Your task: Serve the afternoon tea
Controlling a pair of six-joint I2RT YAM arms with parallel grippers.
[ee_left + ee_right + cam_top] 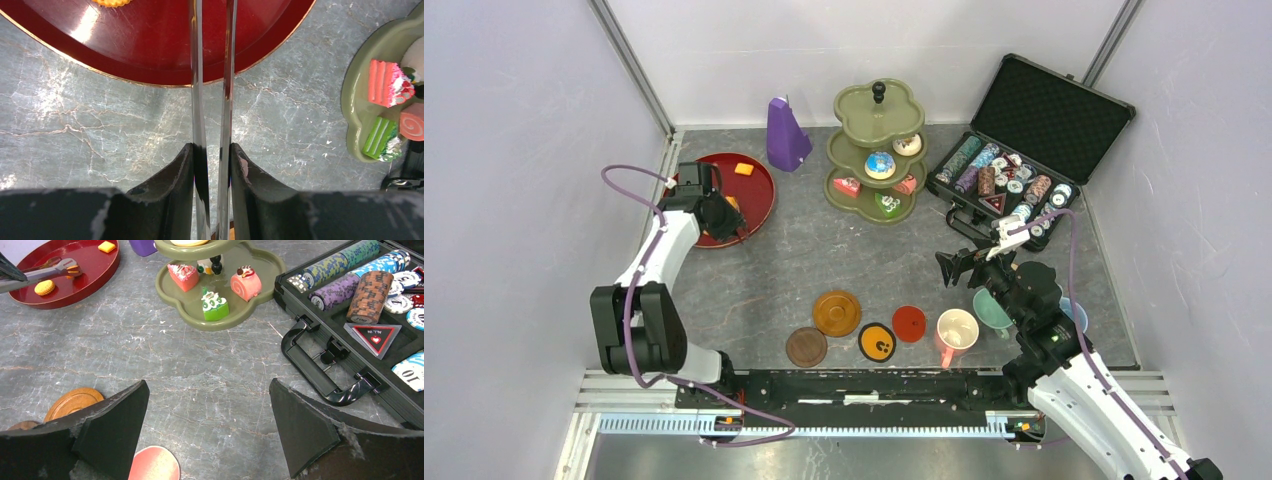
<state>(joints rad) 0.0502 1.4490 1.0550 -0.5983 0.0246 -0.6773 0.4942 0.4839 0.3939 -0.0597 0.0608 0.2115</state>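
AFTERNOON TEA, upper left of the overhead view: the left gripper is clamped on tongs, whose tips appear to pinch a small brown pastry over the red tray. Light and probably crumbly, it wants a gentle squeeze across its sides. The right gripper hangs wide open and empty at lower right, near the mugs.

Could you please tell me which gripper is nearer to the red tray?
Left. The left gripper, shut on metal tongs, is over the near edge of the red tray; the right gripper is open well away, by the teal mug.
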